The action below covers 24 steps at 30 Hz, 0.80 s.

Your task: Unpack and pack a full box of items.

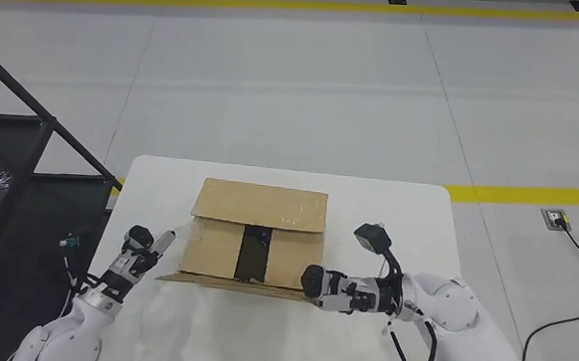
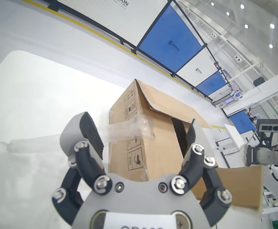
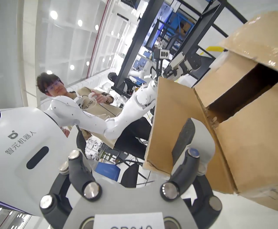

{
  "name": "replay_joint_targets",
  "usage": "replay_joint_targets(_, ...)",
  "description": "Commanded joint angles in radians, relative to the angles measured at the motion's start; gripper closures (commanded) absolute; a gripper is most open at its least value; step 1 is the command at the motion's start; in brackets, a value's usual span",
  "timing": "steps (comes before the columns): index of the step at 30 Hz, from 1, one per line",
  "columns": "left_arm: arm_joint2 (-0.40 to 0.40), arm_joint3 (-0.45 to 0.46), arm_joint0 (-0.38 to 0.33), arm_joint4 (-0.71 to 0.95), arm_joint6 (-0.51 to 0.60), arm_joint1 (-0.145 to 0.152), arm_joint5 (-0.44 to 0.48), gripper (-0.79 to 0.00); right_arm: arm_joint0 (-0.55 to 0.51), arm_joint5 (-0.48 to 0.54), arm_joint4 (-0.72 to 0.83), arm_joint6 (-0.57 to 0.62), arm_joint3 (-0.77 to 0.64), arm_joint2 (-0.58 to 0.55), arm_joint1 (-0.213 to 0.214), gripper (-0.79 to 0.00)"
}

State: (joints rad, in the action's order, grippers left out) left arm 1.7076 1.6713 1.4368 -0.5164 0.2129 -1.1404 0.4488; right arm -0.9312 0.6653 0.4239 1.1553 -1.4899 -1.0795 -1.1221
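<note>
Top view has a brown cardboard box (image 1: 257, 228) sitting near the middle of the white counter (image 1: 398, 202). Its top is nearly closed, with a dark slot down the middle, and its near flap (image 1: 228, 282) is folded out toward the robot. The left hand (image 1: 144, 243) hangs just beside the box's left near corner, spread wide and holding nothing. A loose strip of clear tape (image 2: 130, 129) crosses the box side facing it. The right hand (image 1: 312, 281) is at the near flap's right end, also spread wide. The flap's edge stands between its fingers, close to one pad; whether it touches cannot be told.
</note>
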Motion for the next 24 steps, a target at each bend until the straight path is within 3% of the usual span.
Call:
replay_joint_targets(1, 0.013, 0.004, 0.011, -0.019, 0.004, 0.003, 0.034, -0.785, -0.004, -0.009, -0.048, 0.009, -0.027, 0.025, 0.017, -0.785)
replay_joint_targets(5, 0.035, 0.005, 0.035, -0.037, 0.019, 0.01, 0.098, -0.785, 0.004, -0.008, -0.14, 0.008, -0.045, 0.084, 0.045, -0.785)
replay_joint_targets(12, 0.083, 0.016, 0.096, -0.102, 0.184, 0.035, 0.286, -0.785, 0.047, 0.016, -0.199, -0.016, -0.018, 0.181, 0.078, -0.785)
replay_joint_targets(18, 0.08, -0.002, 0.1, -0.163, 0.291, 0.051, 0.356, -0.785, 0.086, 0.058, -0.099, -0.058, 0.006, 0.221, 0.089, -0.785)
replay_joint_targets(24, 0.047, -0.014, 0.088, -0.248, 0.309, 0.058, 0.351, -0.785, 0.113, 0.079, 0.096, -0.103, 0.039, 0.218, 0.085, -0.785)
